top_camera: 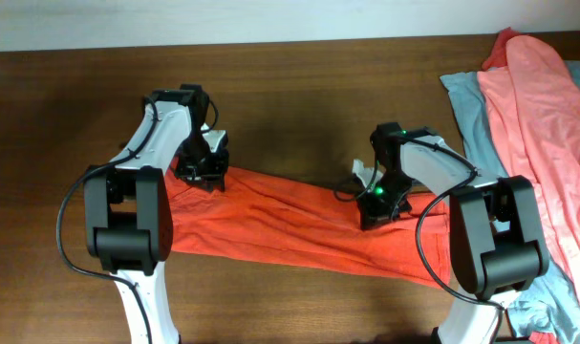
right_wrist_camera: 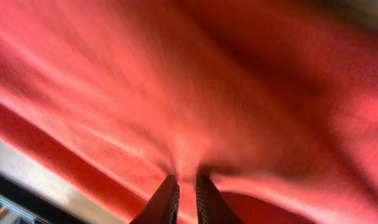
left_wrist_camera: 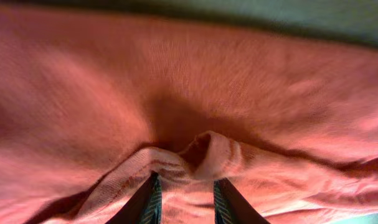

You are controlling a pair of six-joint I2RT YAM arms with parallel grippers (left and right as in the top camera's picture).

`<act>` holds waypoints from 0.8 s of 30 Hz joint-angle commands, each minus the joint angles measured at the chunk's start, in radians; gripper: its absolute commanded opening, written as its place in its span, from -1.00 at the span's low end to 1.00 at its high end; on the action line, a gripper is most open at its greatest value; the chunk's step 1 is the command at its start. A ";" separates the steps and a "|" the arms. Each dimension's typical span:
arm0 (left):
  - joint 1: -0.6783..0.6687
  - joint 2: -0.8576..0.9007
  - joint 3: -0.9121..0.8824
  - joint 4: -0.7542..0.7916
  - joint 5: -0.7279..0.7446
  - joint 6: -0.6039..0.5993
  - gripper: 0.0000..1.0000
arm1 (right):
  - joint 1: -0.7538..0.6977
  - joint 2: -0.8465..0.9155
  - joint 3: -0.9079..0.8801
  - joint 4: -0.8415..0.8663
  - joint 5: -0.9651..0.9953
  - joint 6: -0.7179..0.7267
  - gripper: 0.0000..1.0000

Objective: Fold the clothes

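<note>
The orange-red T-shirt (top_camera: 290,225) lies stretched in a long band across the table, from the left arm to the right arm. No lettering shows. My left gripper (top_camera: 202,172) is at the shirt's upper left edge; in the left wrist view its fingers (left_wrist_camera: 185,186) are part open over a bunched fold of the shirt (left_wrist_camera: 201,93) at a hem. My right gripper (top_camera: 377,205) is on the shirt's upper right part; in the right wrist view its fingers (right_wrist_camera: 185,186) pinch a thin pleat of the red cloth (right_wrist_camera: 226,93), which is pulled taut.
A salmon-pink garment (top_camera: 543,124) and a grey-blue garment (top_camera: 476,115) lie heaped at the right end of the dark wooden table (top_camera: 299,86). A pale wall runs along the table's far edge.
</note>
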 commanded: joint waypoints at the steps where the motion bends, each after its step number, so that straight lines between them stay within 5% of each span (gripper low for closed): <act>1: 0.001 0.010 -0.034 -0.006 -0.005 0.012 -0.44 | -0.005 -0.011 -0.011 -0.051 0.097 0.056 -0.69; 10: 0.004 0.010 -0.068 0.002 -0.065 0.011 -0.43 | -0.154 -0.011 -0.011 -0.093 0.256 0.266 -0.61; 19: 0.004 0.010 -0.068 0.016 -0.064 0.011 -0.43 | -0.228 -0.105 0.018 -0.162 0.206 0.219 -0.74; 24: 0.004 0.010 -0.068 0.013 -0.064 0.011 -0.43 | -0.229 -0.201 0.063 -0.137 0.203 0.219 -0.53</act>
